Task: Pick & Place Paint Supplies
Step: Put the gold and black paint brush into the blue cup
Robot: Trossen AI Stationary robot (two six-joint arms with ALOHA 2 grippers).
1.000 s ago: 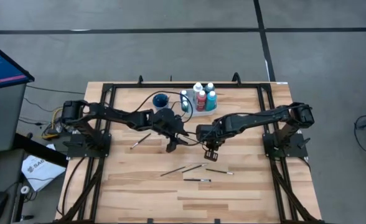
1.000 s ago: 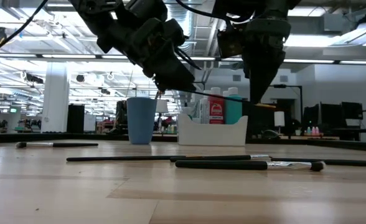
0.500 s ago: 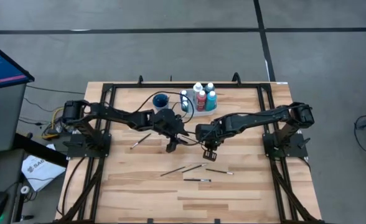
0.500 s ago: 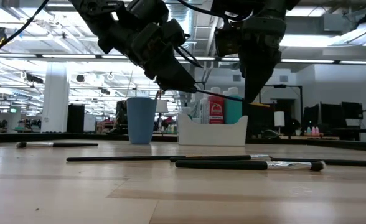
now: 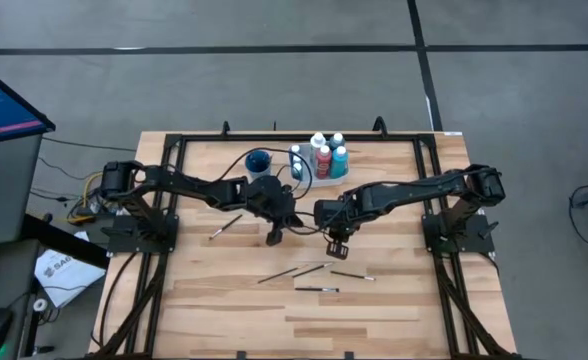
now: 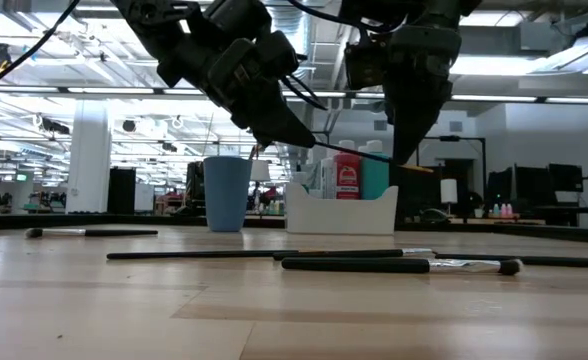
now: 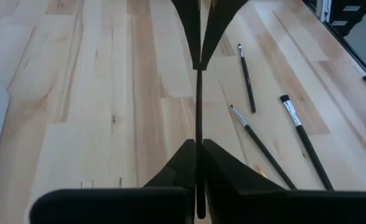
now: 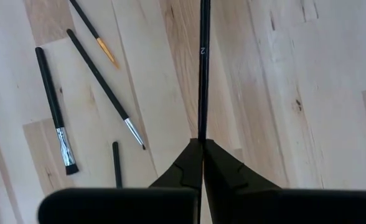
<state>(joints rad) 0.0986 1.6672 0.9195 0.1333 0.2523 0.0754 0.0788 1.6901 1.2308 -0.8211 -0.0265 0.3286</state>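
Note:
A thin dark paintbrush (image 6: 359,153) hangs in the air over the middle of the table. My left gripper (image 7: 197,144) and my right gripper (image 8: 201,142) are both shut on it, facing each other. In the high view my left gripper (image 5: 275,236) stands left of my right gripper (image 5: 335,245). Several more brushes (image 5: 309,270) lie flat on the wood nearer the front edge, and one brush (image 5: 225,225) lies to the left. Paint bottles (image 5: 322,160) stand upright in the white tray (image 6: 339,212). My left gripper pinches the brush's handle (image 7: 198,127) near its plain end between its two fingertips. It comes slanting down from the table's left, and the brush sticks out forward from the tips. The brush is clear of the table, nearly level. My right gripper pinches the same brush's handle (image 8: 201,127) between its two fingertips, from above, pointing down. The fingers lie across the brush. A short length with an orange tip (image 6: 426,169) sticks out past the fingers.
A blue cup (image 5: 258,161) stands at the back, left of the tray. Black frame rails (image 5: 179,190) run along both sides of the table. Bare wood lies between the loose brushes and the front edge (image 5: 304,340).
My right gripper has shifted slightly toward my left gripper with the brush, which has risen a little at that end. My left gripper's fingers have shut on the brush's free end. The brush now spans between both grippers.

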